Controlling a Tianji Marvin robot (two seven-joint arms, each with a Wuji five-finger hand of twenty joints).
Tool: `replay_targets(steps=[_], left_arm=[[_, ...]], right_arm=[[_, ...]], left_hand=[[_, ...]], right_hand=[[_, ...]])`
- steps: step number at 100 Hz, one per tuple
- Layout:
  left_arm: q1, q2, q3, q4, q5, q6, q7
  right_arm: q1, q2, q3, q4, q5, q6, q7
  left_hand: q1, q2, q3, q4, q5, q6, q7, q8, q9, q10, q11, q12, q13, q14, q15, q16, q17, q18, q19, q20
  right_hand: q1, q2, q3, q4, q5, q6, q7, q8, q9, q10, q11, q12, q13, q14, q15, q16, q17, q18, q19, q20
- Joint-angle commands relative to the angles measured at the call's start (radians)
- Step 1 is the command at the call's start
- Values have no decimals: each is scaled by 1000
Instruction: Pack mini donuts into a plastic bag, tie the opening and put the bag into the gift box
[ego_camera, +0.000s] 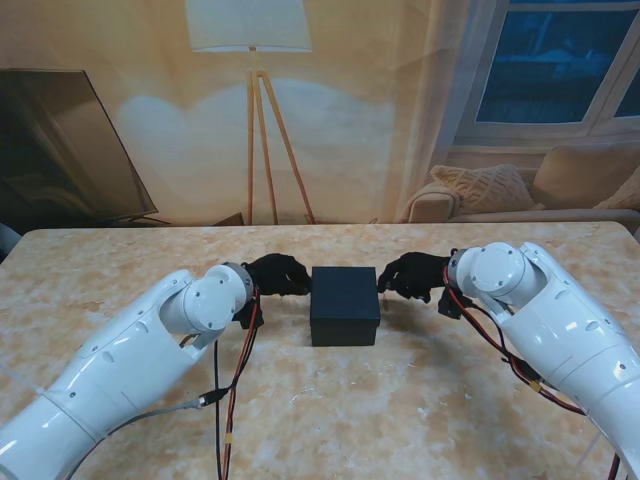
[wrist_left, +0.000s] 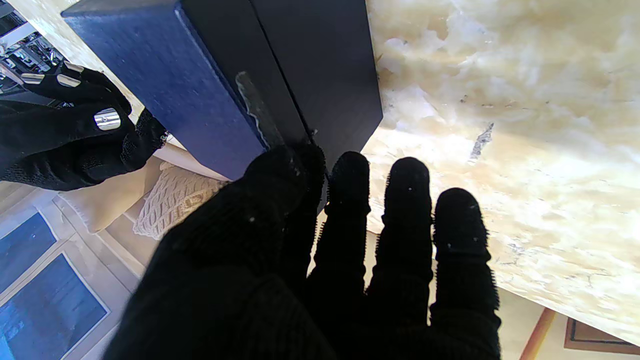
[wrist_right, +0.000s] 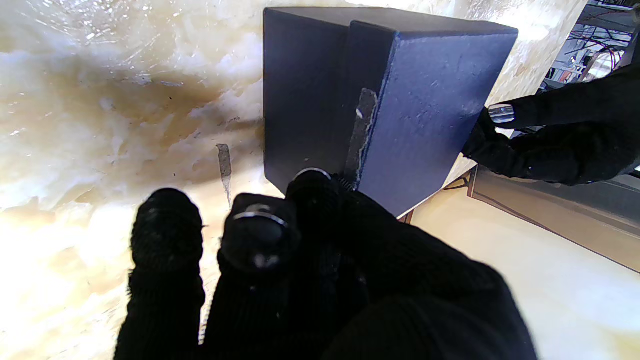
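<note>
Black-gloved, the left hand (ego_camera: 277, 274) sat just left of centre in the stand view, its fingers (wrist_left: 350, 200) held close together, their tips at the left wall of the gift box (ego_camera: 344, 305). That dark, closed box stood on the marbled table (ego_camera: 420, 400) at the middle of the frame. Just right of it, the right hand (ego_camera: 414, 275) reached the opposite wall with curled, bunched fingers (wrist_right: 260, 235); whether either hand gripped the box could not be told.

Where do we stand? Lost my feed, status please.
Left hand and right hand at opposite sides of the box, fingertips at its lid; grip unclear. Box closed, on the table. No bag or donuts seen.
</note>
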Motion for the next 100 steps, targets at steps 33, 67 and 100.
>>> replay_targets(steps=[33, 67, 100], left_arm=[[-5, -5, -1, 0, 9, 3, -8], [-9, -7, 9, 12, 5, 6, -8], [-16, -10, 17, 21, 2, 16, -7]], right_arm=[[-9, -6, -2, -6, 0, -4, 14], [-9, -6, -4, -6, -1, 2, 15], [-4, -7, -14, -3, 4, 11, 14]], left_hand=[[6, 2, -17, -25, -22, -23, -20, -10, -20, -10, 16, -13, -14, 13, -16, -16, -10, 8, -2, -18], [5, 3, -16, -25, -23, -22, -22, -9, -22, -10, 17, -16, -15, 13, -17, -17, -12, 9, -3, -18], [2, 4, -16, -25, -22, -22, -24, -9, -23, -8, 19, -18, -15, 15, -17, -17, -12, 10, -3, -17]], right_hand=[[5, -9, -21, -33, -28, -56, 10, -17, 19, -13, 11, 0, 18, -23, 4, 9, 6, 6, 30, -5], [2, -12, -36, -39, -31, -55, 21, -21, 18, -12, 11, 0, 18, -22, 5, 8, 5, 7, 30, -6], [1, -7, -53, -41, -36, -48, 25, -29, 16, -12, 9, -1, 17, -22, 4, 8, 5, 7, 30, -6]])
